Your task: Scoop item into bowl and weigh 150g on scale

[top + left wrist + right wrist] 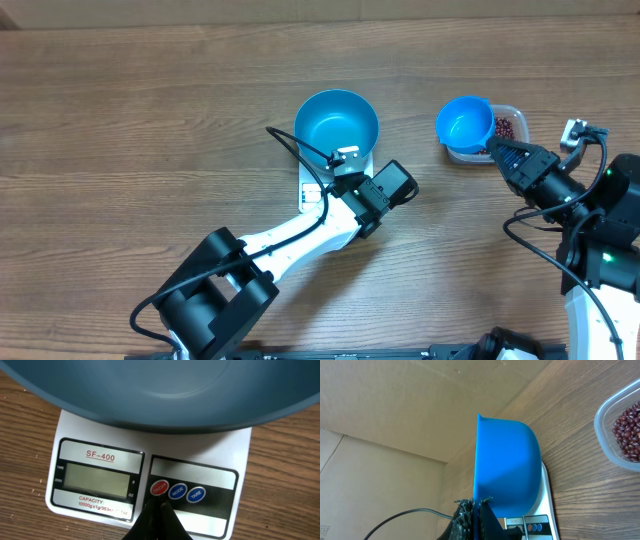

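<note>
Overhead view: on the wooden table [120, 120], the blue bowl [337, 120] sits empty on the white scale [310, 192], upper centre of frame. My left gripper [347, 158] reaches over the scale's front edge, just below the bowl. At upper right, my right gripper [500, 152] holds the small blue scoop [464, 124] over the clear tub [512, 110], where the beans [505, 129] lie. The scoop looks empty.

Left wrist view: the bowl's inside fills the top of frame, with the scale's panel below it. My left gripper is closed to a single point, its tip just at the red on/off button [159, 488]; I cannot tell whether it touches. Closed like this, it serves as a poking finger. The display [97, 479] is blank, so I judge the scale needs switching on before weighing.

Right wrist view: my right gripper is clamped on the scoop's thin edge at bottom centre. The scoop looms large above it. The beans show in the tub at the right edge, and a strip of the scale shows at the bottom. I judge the scoop waits here, ready to dip.
</note>
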Controlling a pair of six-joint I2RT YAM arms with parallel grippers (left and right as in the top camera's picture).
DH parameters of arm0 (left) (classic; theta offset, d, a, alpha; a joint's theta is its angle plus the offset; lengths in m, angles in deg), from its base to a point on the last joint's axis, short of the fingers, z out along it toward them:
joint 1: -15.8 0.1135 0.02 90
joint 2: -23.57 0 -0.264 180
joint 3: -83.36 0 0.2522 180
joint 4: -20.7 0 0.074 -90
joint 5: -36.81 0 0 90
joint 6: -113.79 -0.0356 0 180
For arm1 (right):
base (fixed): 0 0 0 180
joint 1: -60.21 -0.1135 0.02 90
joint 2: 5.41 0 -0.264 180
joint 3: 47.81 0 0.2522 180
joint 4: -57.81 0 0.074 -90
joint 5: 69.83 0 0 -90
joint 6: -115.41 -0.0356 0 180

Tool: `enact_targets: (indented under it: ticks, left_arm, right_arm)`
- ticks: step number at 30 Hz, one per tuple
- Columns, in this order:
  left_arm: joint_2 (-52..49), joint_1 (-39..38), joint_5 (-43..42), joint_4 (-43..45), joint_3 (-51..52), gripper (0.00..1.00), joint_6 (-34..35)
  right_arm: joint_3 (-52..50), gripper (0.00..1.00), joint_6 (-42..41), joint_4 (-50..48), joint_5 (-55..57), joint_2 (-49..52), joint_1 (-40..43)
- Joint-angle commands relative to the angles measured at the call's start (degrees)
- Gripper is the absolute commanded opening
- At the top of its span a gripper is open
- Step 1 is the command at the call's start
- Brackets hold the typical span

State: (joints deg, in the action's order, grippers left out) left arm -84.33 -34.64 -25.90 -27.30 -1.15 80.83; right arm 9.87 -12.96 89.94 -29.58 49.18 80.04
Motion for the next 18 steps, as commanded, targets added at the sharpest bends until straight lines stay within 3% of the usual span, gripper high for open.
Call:
enact_targets:
  ticks: [1,18]
  left_arm:
    - [-1.0,0.0,2.2,0.3,0.6,0.04,-0.2]
    - [-4.3,0.2,1.6,2.1,1.2,0.04,0.4]
  right_arm:
    - [0.8,0.04,0.3,-0.2,-0.9,-0.5,0.2]
    - [0.8,0.04,0.3,0.2,-0.9,-0.5,0.2]
